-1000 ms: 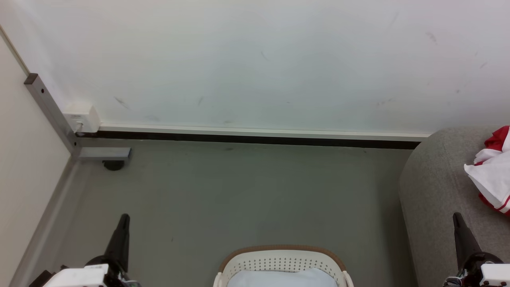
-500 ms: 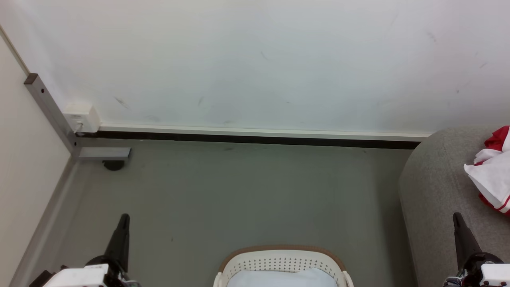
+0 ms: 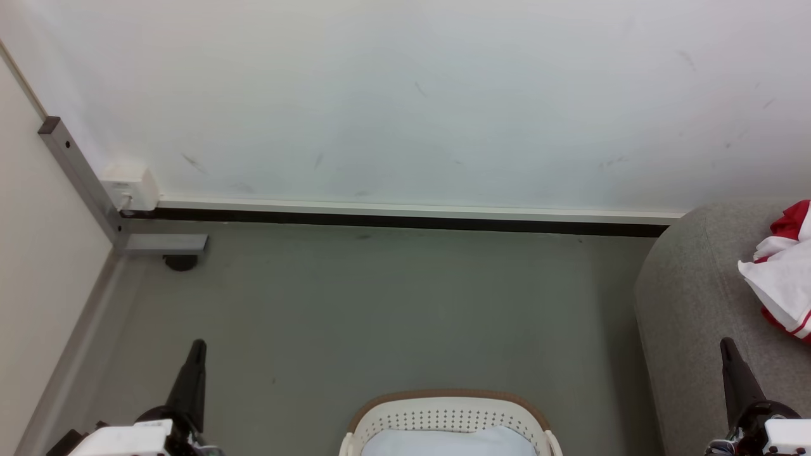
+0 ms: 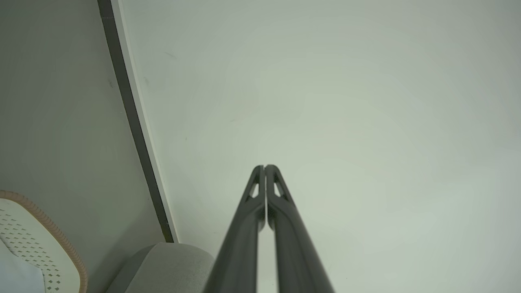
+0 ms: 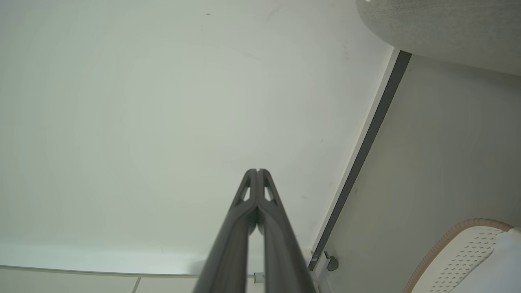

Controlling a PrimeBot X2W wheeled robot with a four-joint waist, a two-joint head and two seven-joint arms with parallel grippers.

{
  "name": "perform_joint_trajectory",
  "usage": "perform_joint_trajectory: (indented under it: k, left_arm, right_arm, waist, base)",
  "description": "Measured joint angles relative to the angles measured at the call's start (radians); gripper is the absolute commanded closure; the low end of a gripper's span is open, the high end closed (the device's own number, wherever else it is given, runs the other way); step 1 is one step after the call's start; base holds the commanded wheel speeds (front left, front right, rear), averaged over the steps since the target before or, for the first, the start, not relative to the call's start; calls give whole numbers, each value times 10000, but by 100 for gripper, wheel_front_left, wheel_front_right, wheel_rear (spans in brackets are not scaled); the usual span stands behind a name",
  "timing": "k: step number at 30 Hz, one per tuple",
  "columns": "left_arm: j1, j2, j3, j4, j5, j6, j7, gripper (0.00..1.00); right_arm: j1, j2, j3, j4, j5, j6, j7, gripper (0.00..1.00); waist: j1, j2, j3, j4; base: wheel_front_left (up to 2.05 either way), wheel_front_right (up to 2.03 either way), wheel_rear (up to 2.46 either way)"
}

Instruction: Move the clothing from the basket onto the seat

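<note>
Two grippers flank the work, each with its long dark fingers pressed together and nothing between them. In the far left corner of the floor [image 3: 380,304], a grey metal post [image 3: 76,174] slants up the white wall [image 3: 405,95]. A small white box [image 3: 130,185] sits beside the post, and a dark castor [image 3: 180,261] shows under a short grey bar. Along the floor's far edge runs a dark skirting strip [image 3: 405,221]. The left gripper [image 3: 198,347] hangs above the floor near its left edge, pointing toward the wall. In the left wrist view its tips [image 4: 264,167] meet, with only a thin slit lower down. The basket [image 3: 450,398] stands on the floor in the middle, well apart from the far edge. Its brown rim and perforated white wall show, and the part of its inside that can be seen holds loose pale cloth [image 3: 447,442]. A curve of the same rim shows in the left wrist view [image 4: 53,234] and in the right wrist view [image 5: 458,228]. Right of the basket, across a strip of bare floor, is the grey seat [image 3: 690,297], its rounded left edge turned toward the basket and its back end reaching the wall. The right gripper [image 3: 727,343] is above the seat just inside that left edge, and in the right wrist view its tips [image 5: 257,171] touch. The clothing [image 3: 782,272], a red and white bundle with stripe trim, lies on the seat farther in from the left edge and is cut off by the picture's right side.
</note>
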State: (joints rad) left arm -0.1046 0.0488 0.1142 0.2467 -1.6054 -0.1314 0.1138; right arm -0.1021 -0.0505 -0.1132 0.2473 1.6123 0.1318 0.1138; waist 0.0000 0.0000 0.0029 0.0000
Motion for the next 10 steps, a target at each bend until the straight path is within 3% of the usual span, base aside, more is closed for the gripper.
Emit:
perform_joint_trajectory:
  k: [10]
  left_arm:
    - [0,0,0,0,0,0,2,100]
  right_arm:
    - [-1,0,-2,0,0,0,0,100]
  waist:
    - [0,0,0,0]
  base:
    - [0,0,0]
